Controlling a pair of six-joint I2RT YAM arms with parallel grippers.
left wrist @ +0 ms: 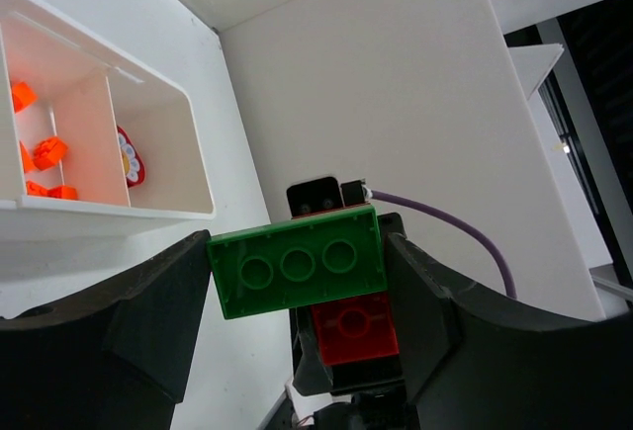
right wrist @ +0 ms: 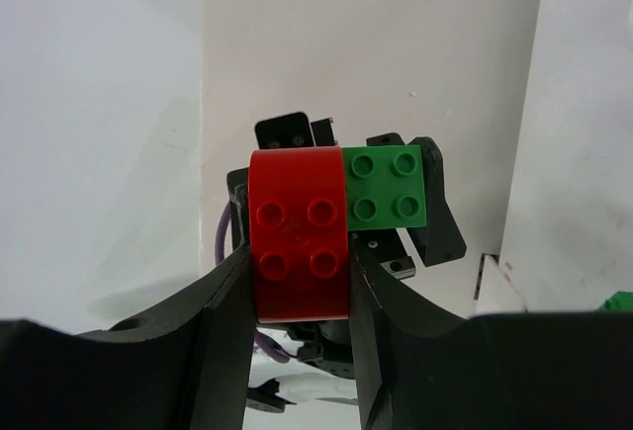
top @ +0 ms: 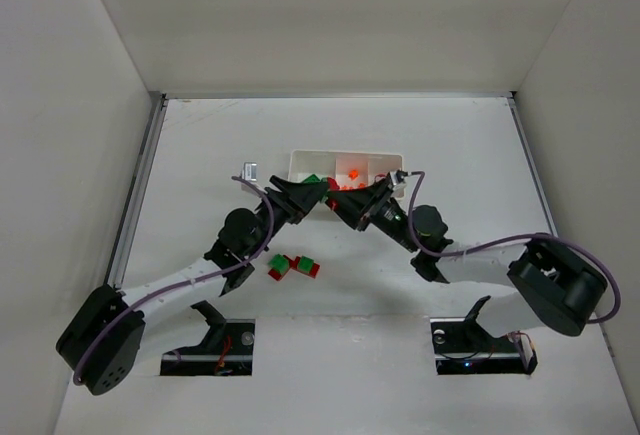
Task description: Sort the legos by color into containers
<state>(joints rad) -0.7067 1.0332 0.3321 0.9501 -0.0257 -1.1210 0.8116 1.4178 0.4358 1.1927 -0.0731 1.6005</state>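
My left gripper (left wrist: 297, 274) clamped the green plastic brick (left wrist: 297, 267), my right gripper (right wrist: 299, 264) its joined red plastic brick (right wrist: 299, 237); tiny orange pieces (left wrist: 47, 151) lay in the white plastic tray (left wrist: 148, 217), two brick pairs (top: 279, 267) unsorted.

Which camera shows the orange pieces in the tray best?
The left wrist view: the orange pieces lie close and distinct in one compartment of the tray. The top view shows them only as tiny specks; the right wrist view misses them.

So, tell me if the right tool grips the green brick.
No, the right tool clamps the red brick; the green brick juts out beside it.
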